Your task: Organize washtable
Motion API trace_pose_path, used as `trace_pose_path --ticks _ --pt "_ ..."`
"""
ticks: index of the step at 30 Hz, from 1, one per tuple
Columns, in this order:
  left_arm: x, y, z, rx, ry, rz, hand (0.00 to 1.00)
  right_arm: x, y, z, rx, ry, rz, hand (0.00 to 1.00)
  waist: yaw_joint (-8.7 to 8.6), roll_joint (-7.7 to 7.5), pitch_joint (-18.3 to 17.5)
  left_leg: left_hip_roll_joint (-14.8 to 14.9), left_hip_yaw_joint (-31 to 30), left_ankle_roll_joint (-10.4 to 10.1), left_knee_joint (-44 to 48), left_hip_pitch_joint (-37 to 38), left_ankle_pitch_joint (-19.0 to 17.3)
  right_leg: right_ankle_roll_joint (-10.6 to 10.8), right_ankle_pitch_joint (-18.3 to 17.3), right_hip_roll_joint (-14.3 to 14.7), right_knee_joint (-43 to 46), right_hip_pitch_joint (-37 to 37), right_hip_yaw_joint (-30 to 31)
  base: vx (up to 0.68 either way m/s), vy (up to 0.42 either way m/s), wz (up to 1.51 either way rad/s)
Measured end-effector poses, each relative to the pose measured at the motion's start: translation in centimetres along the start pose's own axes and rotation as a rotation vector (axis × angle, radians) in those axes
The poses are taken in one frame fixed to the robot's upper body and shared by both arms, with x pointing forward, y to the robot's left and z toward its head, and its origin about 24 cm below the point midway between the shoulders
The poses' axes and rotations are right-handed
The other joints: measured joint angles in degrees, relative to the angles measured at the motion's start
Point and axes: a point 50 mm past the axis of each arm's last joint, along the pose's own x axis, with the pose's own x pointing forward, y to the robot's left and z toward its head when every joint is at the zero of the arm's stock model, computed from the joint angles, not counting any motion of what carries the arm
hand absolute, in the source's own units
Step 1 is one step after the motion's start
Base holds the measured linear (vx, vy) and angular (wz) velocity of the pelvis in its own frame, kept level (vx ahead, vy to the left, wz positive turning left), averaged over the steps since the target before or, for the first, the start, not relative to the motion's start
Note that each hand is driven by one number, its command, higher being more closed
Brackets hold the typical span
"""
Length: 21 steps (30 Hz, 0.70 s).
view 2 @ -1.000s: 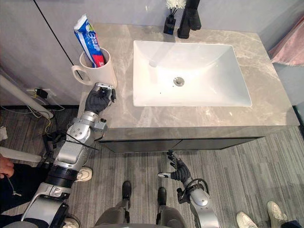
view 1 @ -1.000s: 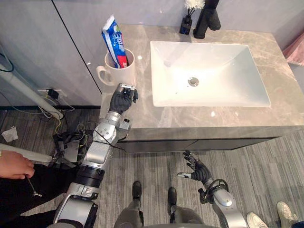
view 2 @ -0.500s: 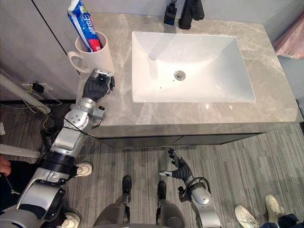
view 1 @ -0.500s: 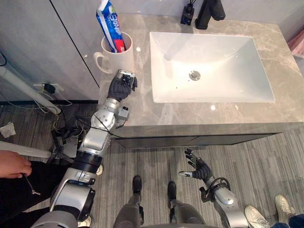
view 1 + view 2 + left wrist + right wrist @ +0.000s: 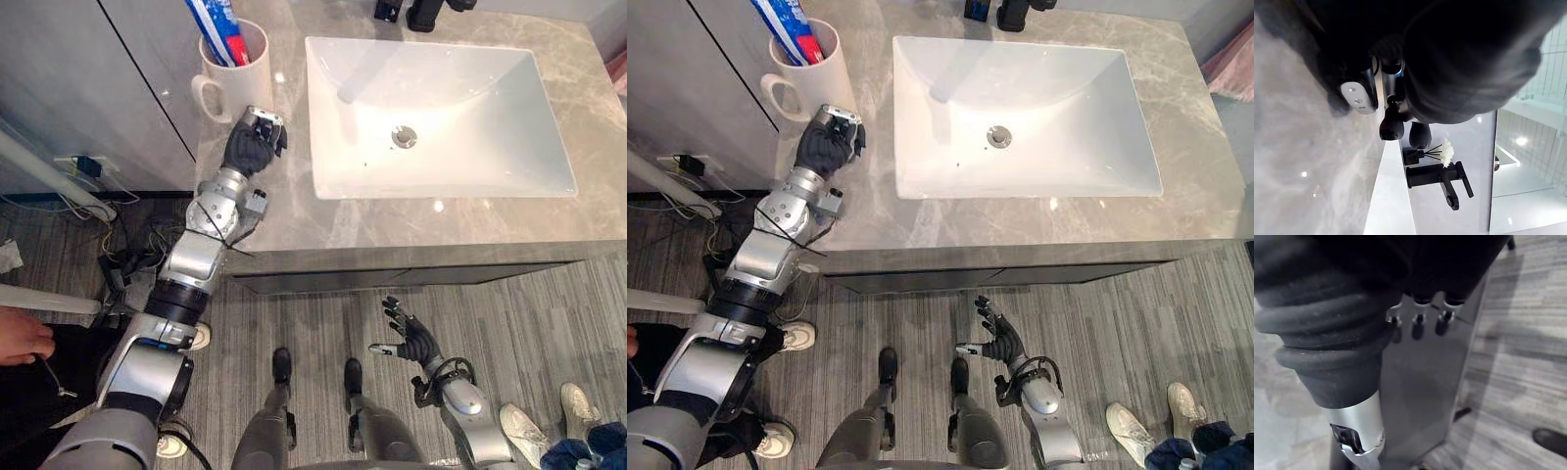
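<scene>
The toothpaste point(image 5: 216, 22) is seen standing in the mug point(image 5: 238, 74) at the desk's point(image 5: 294, 225) back left corner, so little is judged left to do. The left robot hand point(image 5: 252, 145) is seen curled and empty beside the mug, and the right robot hand point(image 5: 411, 338) is spread open.

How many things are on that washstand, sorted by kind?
Mug: 1
Toothpaste tube, standing in the mug: 1
Sink: 1
Faucet: 1
Vase with a white flower: 1
Total: 5
</scene>
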Motion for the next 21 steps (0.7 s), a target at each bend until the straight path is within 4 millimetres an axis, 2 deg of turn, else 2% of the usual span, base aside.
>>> trace_pose_path --ticks 8,13,17,21 --pt "2.6 2.5 2.3 0.074 -0.034 0.039 1.0 -0.1 -0.2 0.2 0.0 -0.009 -0.02 0.0 -1.13 -0.13 1.5 -0.1 1.6 0.4 0.0 -1.8 0.4 0.3 1.3 -0.1 -0.7 -1.9 1.5 0.01 0.02 -0.1" --pt "3.1 3.6 2.8 0.083 -0.031 0.068 1.0 -0.4 -0.1 0.0 0.003 -0.005 -0.02 0.0 -2.28 -0.28 1.8 -0.2 1.8 0.4 0.1 -1.8 0.5 0.3 1.3 -0.2 -0.7 -1.9 1.7 0.04 0.026 -0.03" --pt "2.7 3.5 2.1 0.075 -0.014 0.064 1.0 -0.8 0.1 -0.6 0.009 0.016 -0.015 0.0 -2.24 -0.24 2.0 -0.2 1.7 0.4 0.1 -0.7 0.5 0.3 1.3 -0.3 -0.9 -0.7 1.6 0.04 0.014 0.0" --pt "0.3 1.2 0.7 0.025 -0.011 -0.004 1.0 -0.7 0.2 -0.4 0.007 0.01 -0.009 0.0 -1.97 -0.05 1.9 -0.3 0.4 0.4 0.1 0.8 0.4 0.3 1.3 -0.3 -1.3 1.2 1.1 0.0 0.007 0.07"
